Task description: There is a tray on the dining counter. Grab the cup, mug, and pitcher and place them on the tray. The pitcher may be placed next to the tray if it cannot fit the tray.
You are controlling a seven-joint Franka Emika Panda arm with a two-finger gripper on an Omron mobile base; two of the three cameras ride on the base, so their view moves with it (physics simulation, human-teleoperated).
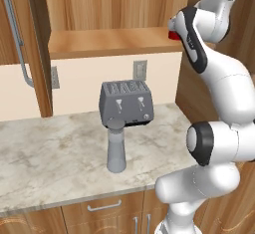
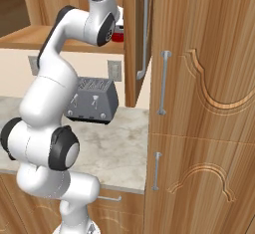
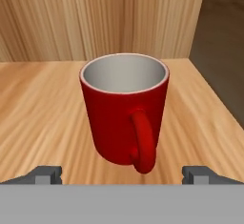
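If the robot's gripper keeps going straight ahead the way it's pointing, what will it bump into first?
Most likely the red mug. The gripper is open and aimed right at it, with the mug's handle facing the fingers. It stands on a wooden shelf, and nothing lies in between.

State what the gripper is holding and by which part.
Nothing is held. The gripper is open, its fingertips apart on either side of the red mug, whose handle faces it.

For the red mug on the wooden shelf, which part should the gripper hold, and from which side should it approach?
Probably the mug body, straight ahead from the handle side. It stands upright, its handle facing the open gripper, whose fingertips stand wider than the body, so they could close on both flanks.
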